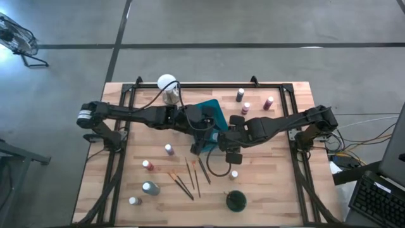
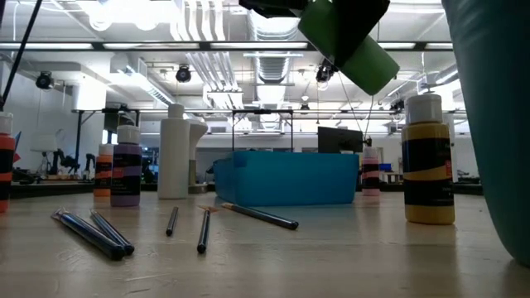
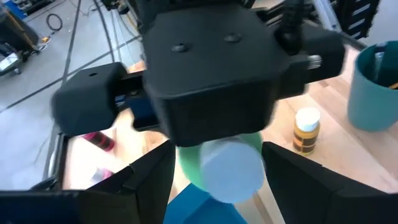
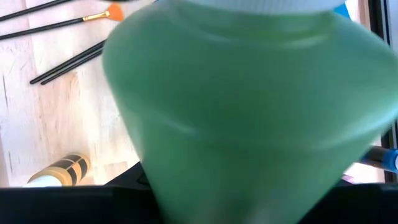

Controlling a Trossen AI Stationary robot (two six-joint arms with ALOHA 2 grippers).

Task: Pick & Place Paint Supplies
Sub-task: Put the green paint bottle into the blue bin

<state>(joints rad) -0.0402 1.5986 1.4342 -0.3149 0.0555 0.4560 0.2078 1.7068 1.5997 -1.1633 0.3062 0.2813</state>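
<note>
A green bottle point(image 4: 249, 106) fills the right wrist view, clamped in the jaws of the right gripper point(image 1: 219, 140); orange-tipped brushes point(image 4: 62, 28) lie on the wood at upper left.

In the left wrist view the bottle's white cap point(image 3: 231, 171) sits at lower centre between the left gripper's fingers point(image 3: 149, 183), which are held apart and clear of it; a yellow bottle point(image 3: 306, 129) stands at right.

In the low view the green bottle is held tilted at top centre, above a teal tray point(image 2: 286, 178).

In the high view the left gripper point(image 1: 200, 144) is seen at centre, just beside the right one.
</note>
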